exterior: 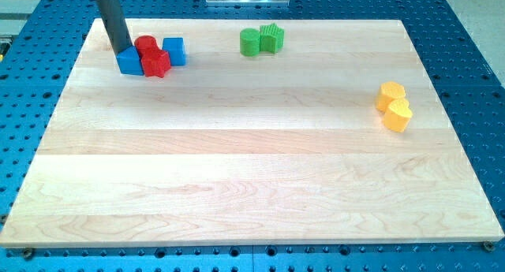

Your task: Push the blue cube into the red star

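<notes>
Your rod comes down from the view's top left, and my tip (124, 50) sits at the upper left edge of a blue block (129, 62), touching it or just about. There is no gripper on this arm, so nothing stands apart or together. That blue block presses against the red star (156, 64) on its right. Directly behind the star you see a red cylinder (145, 44), and the blue cube (174, 50) sits just right of that, touching the star's upper right. All four crowd the wooden worktop's (237, 169) top left corner. Two green blocks (261, 40) stand side by side near the top centre. Two yellow blocks (394, 106) touch at the view's right.
</notes>
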